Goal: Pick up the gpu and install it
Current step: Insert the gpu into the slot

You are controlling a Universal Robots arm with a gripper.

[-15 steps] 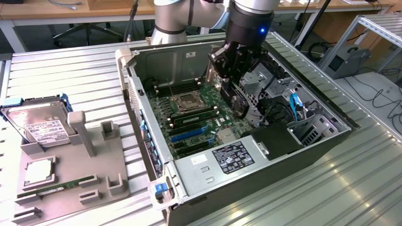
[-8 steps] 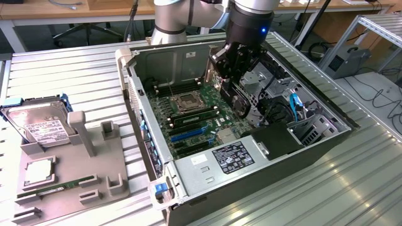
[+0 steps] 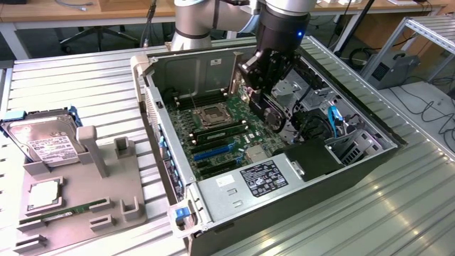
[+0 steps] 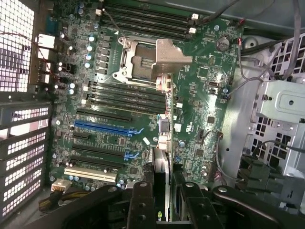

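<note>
- Gripper (image 3: pixel 265 88) in upper centre of the exterior view, inside the open PC case (image 3: pixel 186 69), clamped on the gpu (image 3: pixel 274 115).
- gpu held on edge between the fingers (image 4: pixel 141 205), over the motherboard (image 4: pixel 200 95), beside the CPU socket (image 3: pixel 213 114).
- Hard drive (image 3: pixel 42 141) on the grey tray (image 3: pixel 78 197), exterior view's left.

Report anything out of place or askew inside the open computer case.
The CPU socket on the motherboard looks empty, with its metal retention plate lying flat. The gpu hangs edge-on in the gripper above the board, not in a slot. Nothing looks damaged.
</note>
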